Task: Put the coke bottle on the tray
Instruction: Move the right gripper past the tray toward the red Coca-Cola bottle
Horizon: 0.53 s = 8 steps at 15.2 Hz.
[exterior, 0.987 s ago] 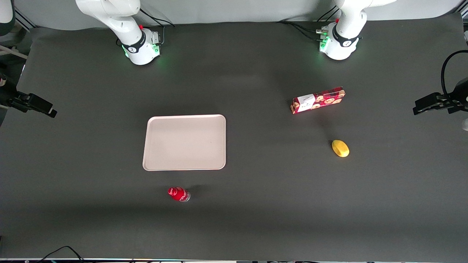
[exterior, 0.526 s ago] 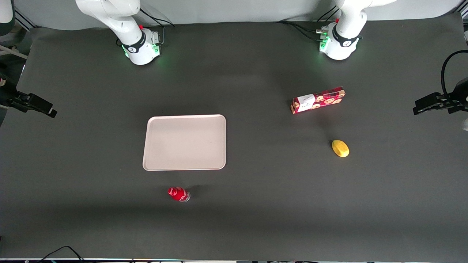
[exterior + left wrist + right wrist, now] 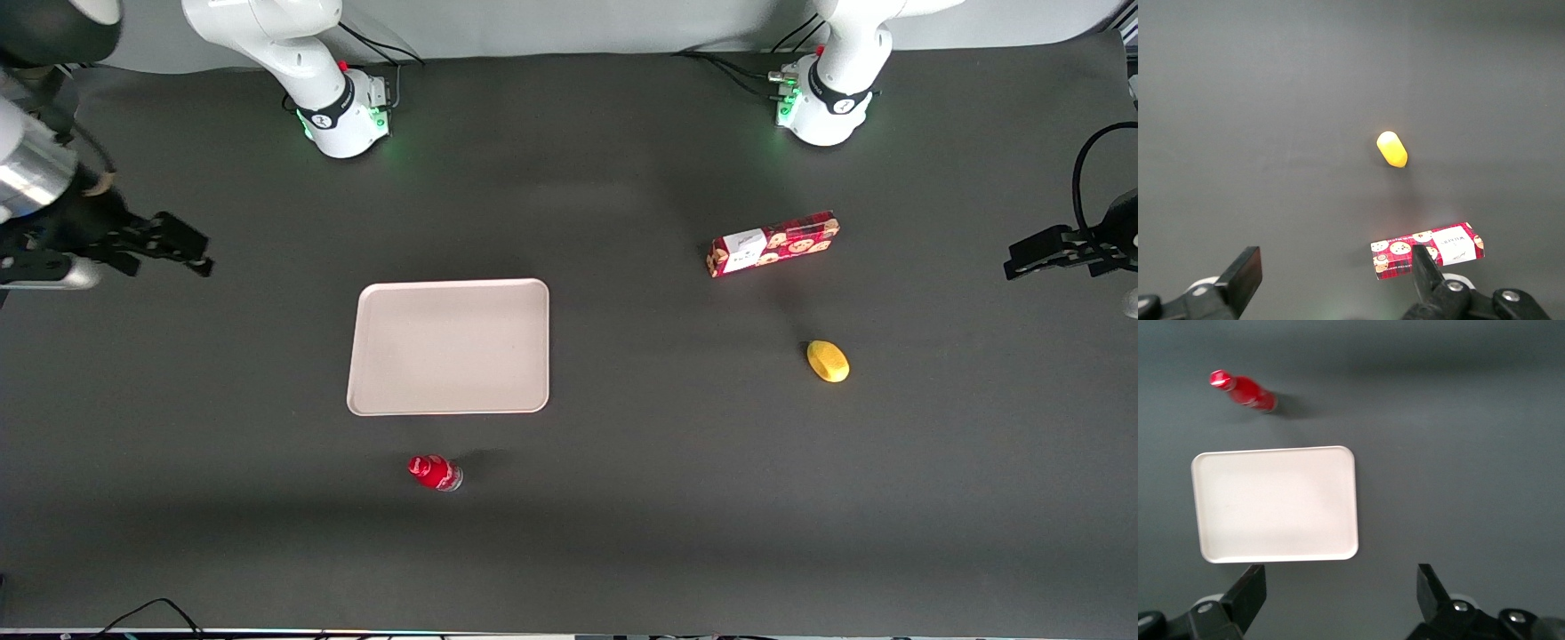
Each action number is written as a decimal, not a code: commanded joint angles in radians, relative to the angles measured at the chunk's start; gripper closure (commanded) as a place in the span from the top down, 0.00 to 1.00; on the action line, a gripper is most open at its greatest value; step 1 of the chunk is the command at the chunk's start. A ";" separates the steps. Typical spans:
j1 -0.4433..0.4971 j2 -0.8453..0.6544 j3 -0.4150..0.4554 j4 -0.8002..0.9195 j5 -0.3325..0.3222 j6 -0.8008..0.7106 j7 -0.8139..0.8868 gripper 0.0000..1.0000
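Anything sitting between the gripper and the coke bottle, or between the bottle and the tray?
Only the tray. The gripper hangs open at the working arm's end, with the tray toward the coke bottle. The bottle stands just nearer the front camera than the tray, bare mat between them.

The tool (image 3: 1338, 600) (fingers spread) is partly cropped by the frame.

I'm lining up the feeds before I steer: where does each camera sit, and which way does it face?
Front view: high, facing both arm bases, looking down on the table; the end effector hangs open toward the working arm's end.
Right wrist view: on the working arm, looking down at the tray and coke bottle; its fingers show.
Left wrist view: on the parked arm, looking down at the cookie box and yellow object.
Front and right wrist views share tray and bottle.
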 commanded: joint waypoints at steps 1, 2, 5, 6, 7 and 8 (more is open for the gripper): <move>0.134 0.051 -0.021 0.089 0.025 -0.009 0.014 1.00; 0.162 0.060 -0.029 0.103 0.027 -0.009 0.014 1.00; 0.222 0.101 -0.032 0.144 0.025 -0.009 0.019 1.00; 0.220 0.126 -0.031 0.162 0.025 -0.005 0.019 1.00; 0.219 0.172 -0.029 0.187 0.024 0.010 0.017 1.00; 0.219 0.221 -0.029 0.219 0.025 0.037 0.017 1.00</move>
